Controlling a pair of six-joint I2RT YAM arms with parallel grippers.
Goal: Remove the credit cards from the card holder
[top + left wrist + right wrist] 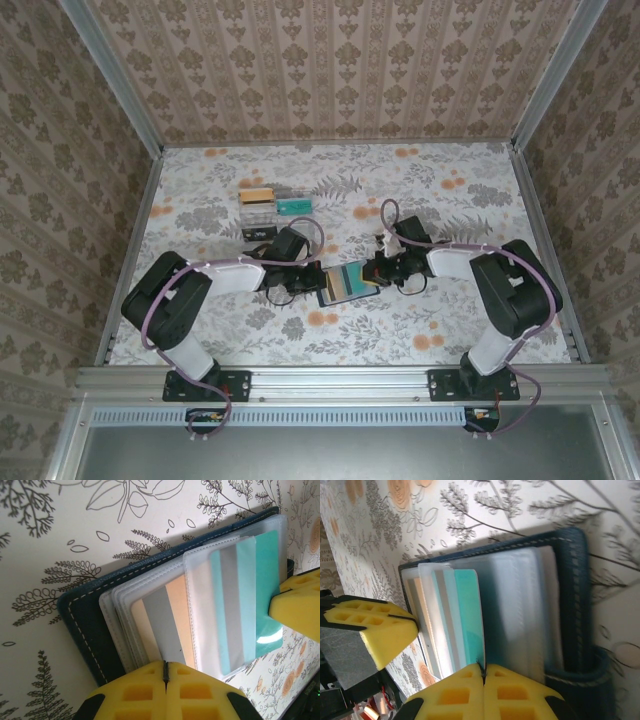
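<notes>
The navy card holder (330, 297) lies open on the table between both arms, its clear pockets fanned out. My left gripper (165, 667) is shut on the near edge of a clear pocket leaf of the card holder (85, 615), over a tan card (177, 610) with a grey stripe. A teal credit card (469, 610) sticks partly out of its pocket, and my right gripper (482, 667) is shut on its edge. The teal card (265, 580) and a right finger (300, 600) also show in the left wrist view. From above, the left gripper (305, 277) and right gripper (376, 268) flank the holder.
A clear compartment tray (272, 212) stands behind the holder at centre left, holding tan, teal and dark cards. Floral tablecloth (450, 200) spreads to the right and front. Patterned walls close in the table on three sides.
</notes>
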